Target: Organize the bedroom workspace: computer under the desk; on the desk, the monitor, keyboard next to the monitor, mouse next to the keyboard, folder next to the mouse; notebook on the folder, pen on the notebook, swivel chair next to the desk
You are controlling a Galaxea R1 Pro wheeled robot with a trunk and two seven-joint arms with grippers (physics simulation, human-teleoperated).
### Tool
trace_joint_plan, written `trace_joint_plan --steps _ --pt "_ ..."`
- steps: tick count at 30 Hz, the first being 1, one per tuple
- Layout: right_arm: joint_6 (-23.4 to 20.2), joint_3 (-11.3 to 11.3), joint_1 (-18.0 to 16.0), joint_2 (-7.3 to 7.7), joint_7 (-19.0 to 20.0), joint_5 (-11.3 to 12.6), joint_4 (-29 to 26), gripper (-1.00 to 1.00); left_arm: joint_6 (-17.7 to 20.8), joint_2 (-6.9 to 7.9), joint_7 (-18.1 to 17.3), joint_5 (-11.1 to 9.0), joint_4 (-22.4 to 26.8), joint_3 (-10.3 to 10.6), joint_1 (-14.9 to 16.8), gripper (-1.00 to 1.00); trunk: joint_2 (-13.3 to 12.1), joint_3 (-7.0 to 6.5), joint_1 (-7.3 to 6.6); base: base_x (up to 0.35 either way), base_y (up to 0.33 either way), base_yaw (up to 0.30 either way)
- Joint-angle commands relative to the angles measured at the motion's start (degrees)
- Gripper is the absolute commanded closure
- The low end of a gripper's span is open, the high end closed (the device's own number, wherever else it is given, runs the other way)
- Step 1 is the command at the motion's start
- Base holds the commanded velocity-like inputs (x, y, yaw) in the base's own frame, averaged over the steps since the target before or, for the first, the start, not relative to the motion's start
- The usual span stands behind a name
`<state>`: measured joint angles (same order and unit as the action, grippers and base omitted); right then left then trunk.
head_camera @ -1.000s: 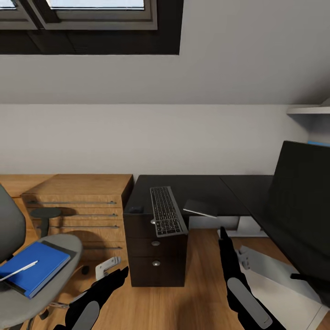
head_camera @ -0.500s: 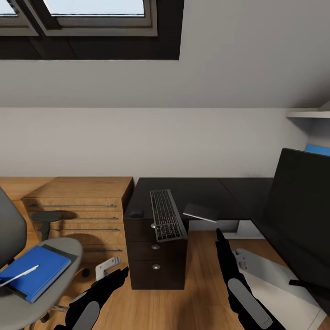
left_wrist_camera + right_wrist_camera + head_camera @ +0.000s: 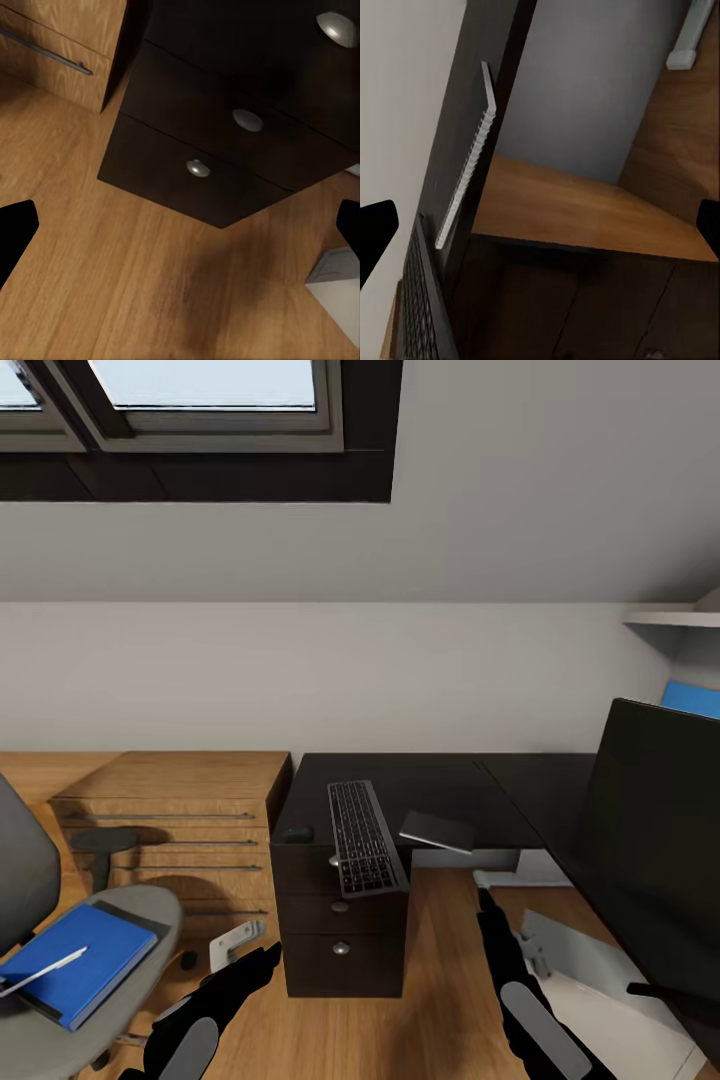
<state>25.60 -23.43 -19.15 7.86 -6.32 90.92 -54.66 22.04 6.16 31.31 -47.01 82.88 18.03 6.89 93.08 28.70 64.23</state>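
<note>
Black L-shaped table against the white wall, three silver-knobbed drawers beneath. Keyboard lengthwise on top, near end overhanging the front edge; small black mouse just left of it, grey notebook just right, jutting past the edge. Wide black monitor at far right. Blue folder with white pen on the swivel chair seat. Left hand and right hand low over wooden floor.
</note>
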Motion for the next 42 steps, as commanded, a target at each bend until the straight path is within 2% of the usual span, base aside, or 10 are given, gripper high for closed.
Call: trace_joint_plan --steps 1,8,12,20,24,25,30,33,35,42 --pt "0.4 -0.3 -0.3 0.06 -0.4 0.2 0.6 -1.0 0.1 0.04 0.5 -0.4 0.1 0.1 0.1 -1.0 -0.4 -0.12 -0.23 0.0 0.0 0.0" --pt "0.3 -0.4 -3.4 -0.16 -1.2 0.3 7.4 -1.0 0.1 0.0 0.5 -0.4 0.1 0.2 0.1 -1.0 -3.2 -1.38 -1.77 0.0 0.0 0.0" --pt "0.0 -0.4 -6.8 -0.84 -1.7 0.3 15.1 -1.0 0.1 0.0 0.5 -0.5 0.1 0.2 0.1 -1.0 -4.8 -2.09 -2.64 0.0 0.0 0.0" --pt "-5.4 -0.6 -14.5 -4.04 -1.9 -0.7 30.7 -1.0 0.1 -0.01 0.5 -0.5 0.1 0.2 0.1 -1.0 -8.0 -3.53 -4.4 0.0 0.0 0.0" --pt "-8.1 -0.6 -16.7 -4.94 -2.0 -3.1 35.1 -1.0 0.1 -0.01 0.5 -0.5 0.1 0.2 0.1 -1.0 -9.6 -4.25 -5.28 0.0 0.0 0.0" --pt "-9.5 -0.6 -17.4 -5.21 -2.0 -4.8 36.6 -1.0 0.2 -0.03 0.5 -0.6 -0.1 0.2 0.1 -1.0 -10.0 -4.43 -5.5 0.0 0.0 0.0" --pt "-10.4 -0.7 -17.8 -5.71 -2.0 -5.7 37.9 -1.0 0.3 -0.07 0.5 -0.7 -0.4 0.2 0.1 -1.0 -12.0 -5.33 -6.6 0.0 0.0 0.0" --pt "-10.4 -0.8 -17.9 -7.95 -2.0 -6.1 41.5 -1.0 0.3 -0.03 0.5 -0.7 -0.9 0.2 0.1 -1.0 -13.2 -5.86 -7.26 0.0 0.0 0.0" --pt "-8.6 -0.9 -17.9 -9.9 -1.9 -7.5 45.6 -1.0 0.2 0.19 0.5 -0.8 -1.4 0.2 0.1 -1.0 -14.0 -6.22 -7.7 0.0 0.0 0.0" --pt "-3.1 -1.2 -17.8 -10.95 -1.7 -14.8 51.8 -1.0 0.1 0.88 0.4 -0.7 -6.1 0.2 0.1 -1.0 -16.8 -7.48 -9.23 0.0 0.0 0.0"
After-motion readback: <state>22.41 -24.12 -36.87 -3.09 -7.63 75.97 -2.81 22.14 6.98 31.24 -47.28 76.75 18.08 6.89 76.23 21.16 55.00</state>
